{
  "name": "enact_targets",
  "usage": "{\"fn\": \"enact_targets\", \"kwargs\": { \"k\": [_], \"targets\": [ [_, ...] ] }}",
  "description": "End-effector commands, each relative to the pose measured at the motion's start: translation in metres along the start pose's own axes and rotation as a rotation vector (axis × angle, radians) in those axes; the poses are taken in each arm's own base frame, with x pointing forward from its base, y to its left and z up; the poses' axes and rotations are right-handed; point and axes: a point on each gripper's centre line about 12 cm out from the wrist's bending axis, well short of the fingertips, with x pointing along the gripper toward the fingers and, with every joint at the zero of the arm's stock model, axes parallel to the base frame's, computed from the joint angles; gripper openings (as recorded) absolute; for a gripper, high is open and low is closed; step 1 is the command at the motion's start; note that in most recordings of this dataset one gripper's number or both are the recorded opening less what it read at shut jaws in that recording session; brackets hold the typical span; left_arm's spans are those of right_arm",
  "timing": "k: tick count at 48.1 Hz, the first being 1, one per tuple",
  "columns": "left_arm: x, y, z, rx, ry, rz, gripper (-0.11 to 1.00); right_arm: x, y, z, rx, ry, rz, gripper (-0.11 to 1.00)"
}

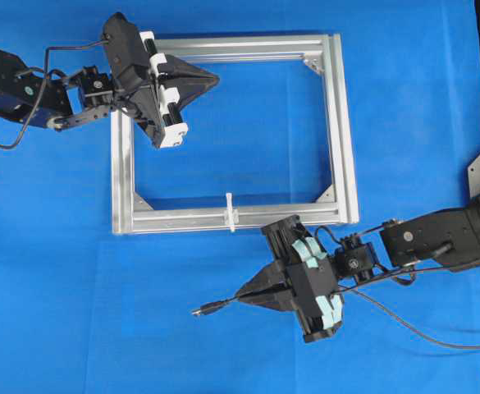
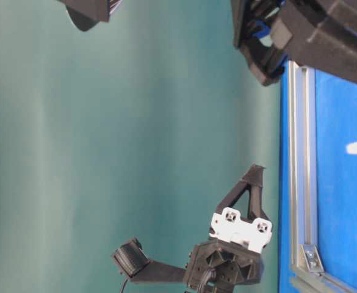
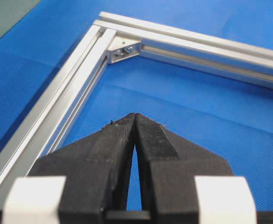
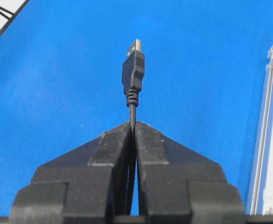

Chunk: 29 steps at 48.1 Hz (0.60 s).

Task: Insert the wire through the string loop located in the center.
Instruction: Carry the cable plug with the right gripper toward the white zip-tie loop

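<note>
Overhead, we are seeing our right gripper [image 1: 241, 293] reaching toward nine o'clock, pinching the wire [image 1: 211, 309] at five o'clock from the string loop [image 1: 230, 212]; our left gripper [image 1: 215, 79] is hovering closed, empty.

The wire [image 4: 133, 74] disappears between the closed jaws in the right wrist view, so its held length is hidden. In the overhead view the wire runs off the right edge. The string loop [image 1: 230, 212] is too small to resolve its opening.
</note>
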Motion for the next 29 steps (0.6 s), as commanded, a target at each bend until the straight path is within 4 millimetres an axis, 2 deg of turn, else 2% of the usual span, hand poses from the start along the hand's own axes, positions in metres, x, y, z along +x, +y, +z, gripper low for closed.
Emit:
{"fn": "enact_targets", "kwargs": {
  "k": [1,12,29],
  "targets": [
    [-0.002,0.000,0.015,-0.001,-0.043,-0.002,0.00,-0.005,0.003,0.016,0.001,-0.049,0.006,-0.02],
    [-0.002,0.000,0.014,-0.001,-0.041,-0.002,0.00,-0.015,0.002,0.007,0.008,-0.029,0.002,-0.02],
    [-0.004,-0.001,0.012,-0.001,-0.035,-0.003,0.00,-0.053,-0.001,-0.016,0.033,0.009,-0.011,-0.02]
  ]
}}
